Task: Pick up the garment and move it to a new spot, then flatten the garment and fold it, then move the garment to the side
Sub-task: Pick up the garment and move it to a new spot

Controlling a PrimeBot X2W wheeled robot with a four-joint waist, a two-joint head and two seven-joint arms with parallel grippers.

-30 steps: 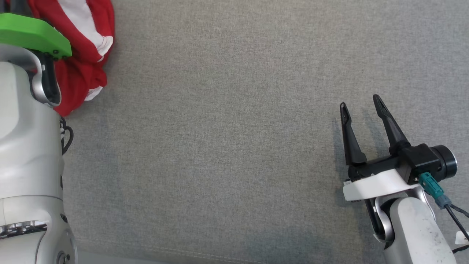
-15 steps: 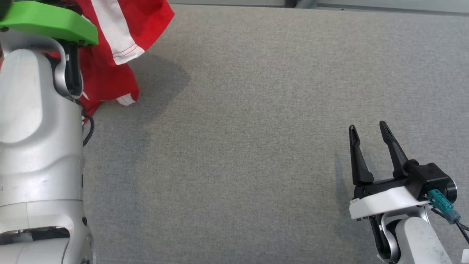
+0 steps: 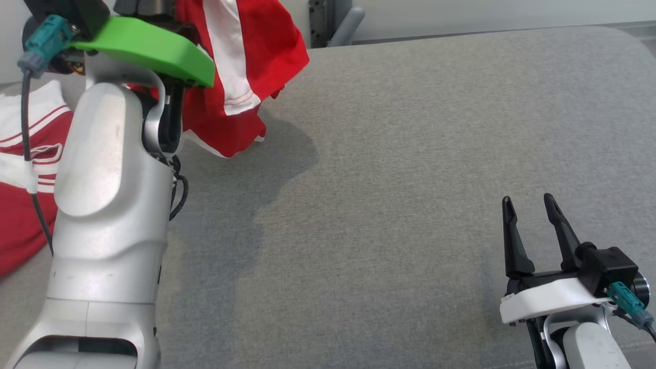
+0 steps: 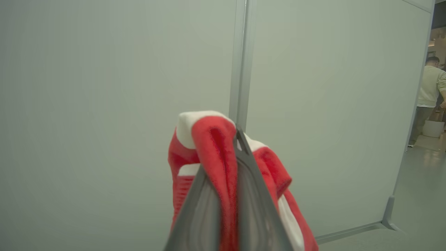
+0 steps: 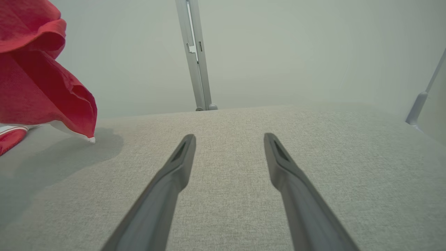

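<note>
**Q.** What has changed over the last second?

**A.** My head's view has swung upward, so the far edge of the worktop (image 3: 410, 154) now shows. That shift belongs to the camera. The real change is the garment (image 3: 241, 66). A second ago it was bunched lower at the upper left, already in my left fingers. Now it hangs from my raised left arm (image 3: 113, 195) as a loose red drape with a white stripe, and it casts a broad shadow (image 3: 271, 164) on the grey cloth beneath.

**Q.** State of the fingers?

**A.** My left fingers (image 4: 249, 174) are clenched on a fold of the garment, with red and white cloth bulging over their tips. My right fingers (image 3: 514, 241) stand spread and empty at the near right of the worktop, well apart from the garment, as they did a second ago.

**Q.** Is the garment clear of the surface?

**A.** Nearly. Its lowest hem hangs at the far left of the worktop, and I cannot tell whether the tip brushes the cloth. A second red and white piece (image 3: 25, 154) lies further to my left.

**Q.** What does this mean for the task?

**A.** I judge the pick-up done and the carry to a new spot begun. The middle of the worktop looks the likely set-down place. Flattening, folding and moving aside all remain.
</note>
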